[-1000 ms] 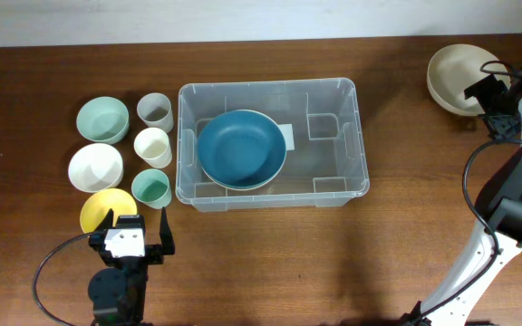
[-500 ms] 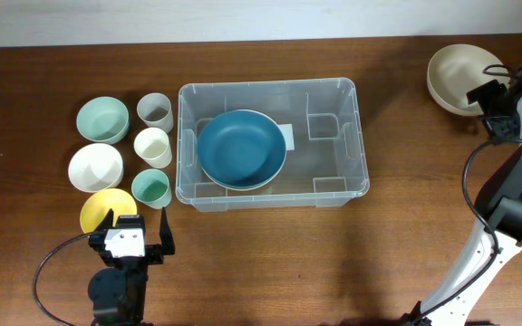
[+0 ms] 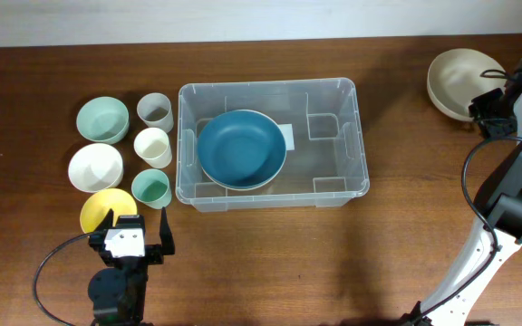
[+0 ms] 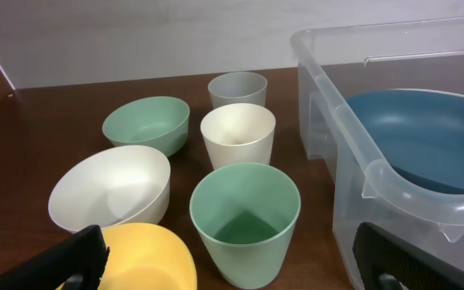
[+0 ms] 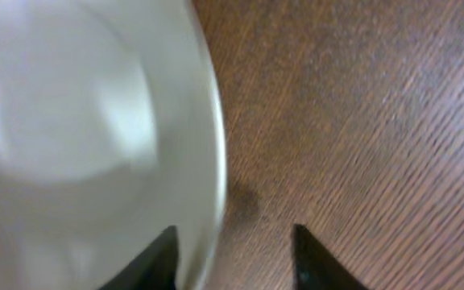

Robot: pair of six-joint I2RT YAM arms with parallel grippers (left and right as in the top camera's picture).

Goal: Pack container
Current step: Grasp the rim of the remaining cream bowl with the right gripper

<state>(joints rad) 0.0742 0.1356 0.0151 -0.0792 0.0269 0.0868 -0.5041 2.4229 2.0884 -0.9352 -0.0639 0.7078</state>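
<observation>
I see the right jaws closing on the beige bowl's (image 3: 451,77) rim, far right; left jaws open beside the yellow bowl (image 3: 98,208).

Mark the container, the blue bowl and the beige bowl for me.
container (image 3: 326,156), overhead view, bare floor right of the bowl
blue bowl (image 3: 241,149), overhead view, centre of its inside
beige bowl (image 3: 454,74), overhead view, left half of its inside

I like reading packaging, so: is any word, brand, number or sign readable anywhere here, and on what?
No text can be read in any view.
White label on the base of the container, partly covered by the blue bowl: too small to show any print.
</observation>
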